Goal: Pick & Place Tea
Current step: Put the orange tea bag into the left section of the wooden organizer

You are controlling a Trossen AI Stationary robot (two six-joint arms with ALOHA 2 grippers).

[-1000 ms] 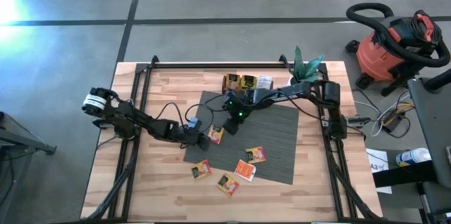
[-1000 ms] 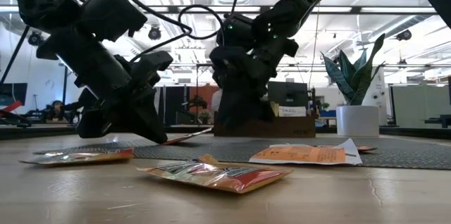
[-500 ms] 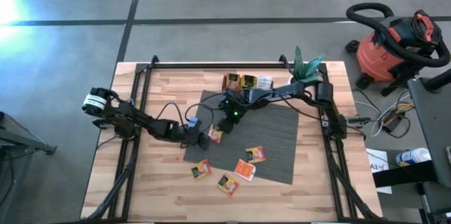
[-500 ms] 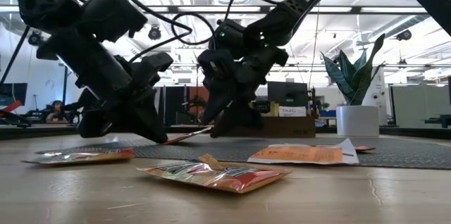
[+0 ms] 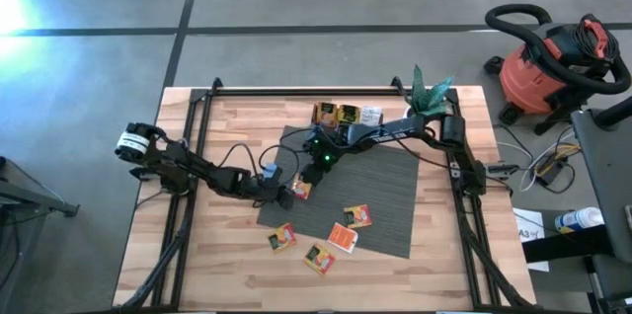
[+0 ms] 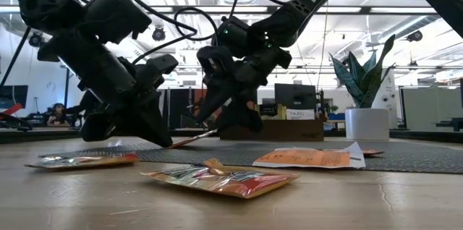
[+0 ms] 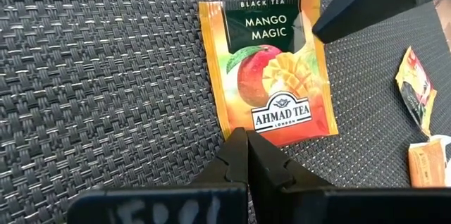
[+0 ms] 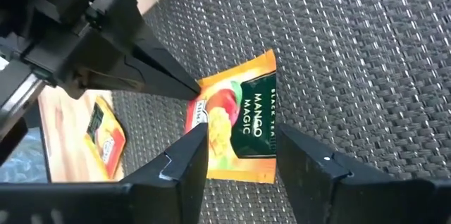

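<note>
While left hand (image 7: 243,155) pinches mango sachet (image 7: 273,76), right hand (image 8: 239,155) open, seemingly hovering.

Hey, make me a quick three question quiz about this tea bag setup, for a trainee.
1. True or false: the left gripper has its fingers shut on an edge of the Mango Magic sachet.
2. The right gripper is: A) shut on that sachet, B) open, with the sachet seen between its fingers, C) parked at the table's edge.
3. Fill in: that sachet lies on the grey ____.

Key: 1 true; 2 B; 3 mat.
</note>
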